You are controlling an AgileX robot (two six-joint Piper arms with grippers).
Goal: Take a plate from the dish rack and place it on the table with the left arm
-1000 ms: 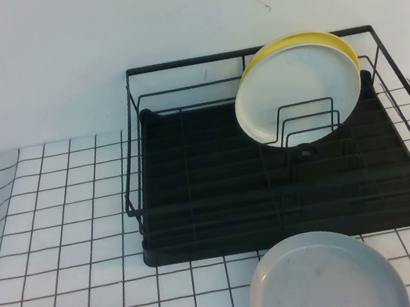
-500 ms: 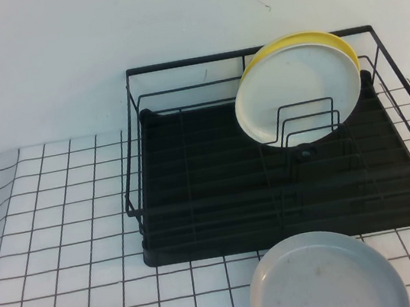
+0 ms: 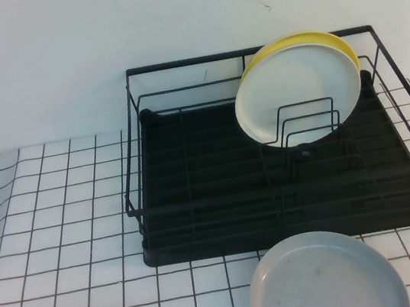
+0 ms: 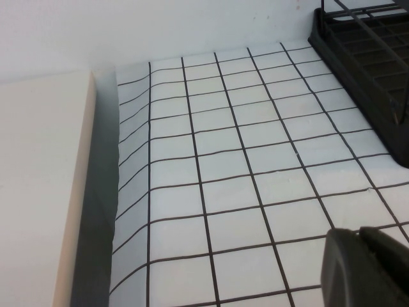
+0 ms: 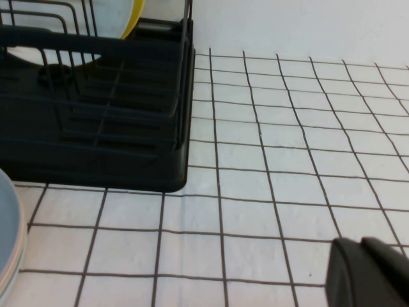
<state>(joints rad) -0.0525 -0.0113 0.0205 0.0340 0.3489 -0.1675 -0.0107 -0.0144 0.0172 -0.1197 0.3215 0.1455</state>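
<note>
Gridded table [image 3: 61, 221], plate [image 3: 288, 91] racked, grippers parked

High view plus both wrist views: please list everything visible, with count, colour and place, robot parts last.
Dish rack: one, black wire with tray base, back middle of the table.
White plate: one, upright in the rack's dividers, right side.
Yellow plate: one, upright directly behind the white plate.
Grey plate: one, flat on the table in front of the rack.
Table: one, white with a black grid.
Beige block: one, at the table's left edge.
Left tool: one, black, shut, above bare grid left of the rack.
Right tool: one, black, above grid right of the rack.
</note>
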